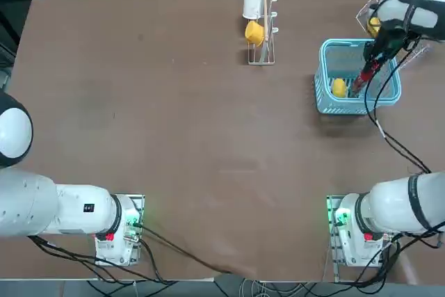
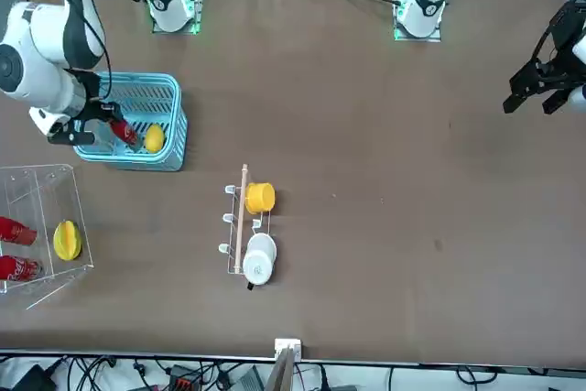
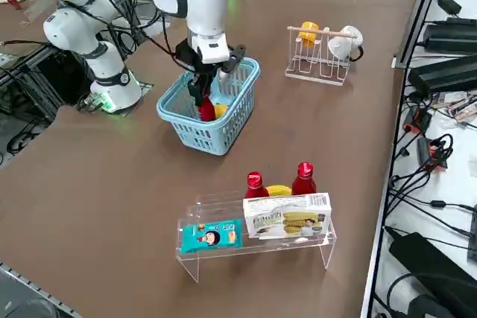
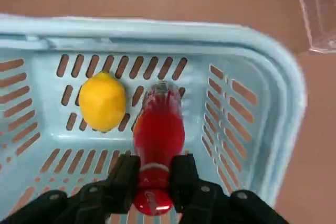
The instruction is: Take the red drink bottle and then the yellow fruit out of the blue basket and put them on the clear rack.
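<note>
Overhead: the right gripper (image 1: 363, 78) reaches down into the basket (image 1: 327, 99), jaws clamped on the red bottle (image 1: 360, 83). The lemon (image 1: 338, 87) lies in the basket just beside the bottle, on the side toward the cup stand (image 1: 263, 33). The clear rack (image 1: 372, 6) sits just beyond the basket, mostly hidden by the arm. The stand carries a white cup (image 1: 252, 3) and a yellow cup (image 1: 254, 33).

Front view: gripper (image 2: 110, 125) inside the basket (image 2: 174, 144), shut on the bottle (image 2: 124, 132); lemon (image 2: 154, 138) touching or nearly touching it, cannot tell which. Rack (image 2: 37, 180), near the basket, holds two red bottles (image 2: 14, 231) and a larger yellow fruit (image 2: 66, 240) between them.

Right side view: gripper (image 3: 201, 94) points down into the basket (image 3: 186, 128). Bottle (image 3: 206, 110) stands roughly upright in the grip, its lower part below the basket rim. Only a sliver of the lemon (image 3: 220, 111) shows beside it. Rack (image 3: 257, 247): two red bottles and the yellow fruit on the upper step; a blue packet (image 3: 211, 236) and a white box (image 3: 287, 217) on the lower.

Wrist view: fingers (image 4: 123, 174) pinch the bottle (image 4: 157, 129) near its cap end. The gripper (image 4: 154, 178) is over the basket (image 4: 273, 103) interior; lemon (image 4: 102, 102) rests on the slotted floor beside the bottle.
</note>
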Available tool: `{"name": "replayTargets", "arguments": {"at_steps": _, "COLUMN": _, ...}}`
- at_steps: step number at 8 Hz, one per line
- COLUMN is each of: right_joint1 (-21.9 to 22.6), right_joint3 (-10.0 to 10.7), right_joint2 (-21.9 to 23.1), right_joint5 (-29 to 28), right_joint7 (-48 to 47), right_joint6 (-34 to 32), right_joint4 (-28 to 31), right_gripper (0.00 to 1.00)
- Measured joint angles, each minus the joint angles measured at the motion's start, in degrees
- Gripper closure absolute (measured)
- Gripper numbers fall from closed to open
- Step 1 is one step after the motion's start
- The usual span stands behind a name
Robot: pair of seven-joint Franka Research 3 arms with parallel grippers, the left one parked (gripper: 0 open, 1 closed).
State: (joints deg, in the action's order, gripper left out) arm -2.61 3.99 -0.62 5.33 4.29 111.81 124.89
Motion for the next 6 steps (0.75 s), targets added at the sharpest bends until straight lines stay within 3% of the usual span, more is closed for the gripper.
{"name": "replayTargets", "arguments": {"at_steps": 3, "right_joint1": -0.36, "right_joint3": 0.01, "right_joint2": 0.85, "right_joint5": -0.06, "right_joint7": 0.65, "right_joint6": -13.49, "right_joint4": -14.35, "right_gripper": 0.62}}
{"name": "replayTargets", "arguments": {"at_steps": 6, "right_joint1": -4.92, "right_joint3": 0.14, "right_joint2": 0.83, "right_joint5": -0.29, "right_joint7": 8.98, "right_joint6": -16.52, "right_joint4": -22.83, "right_gripper": 0.62}}
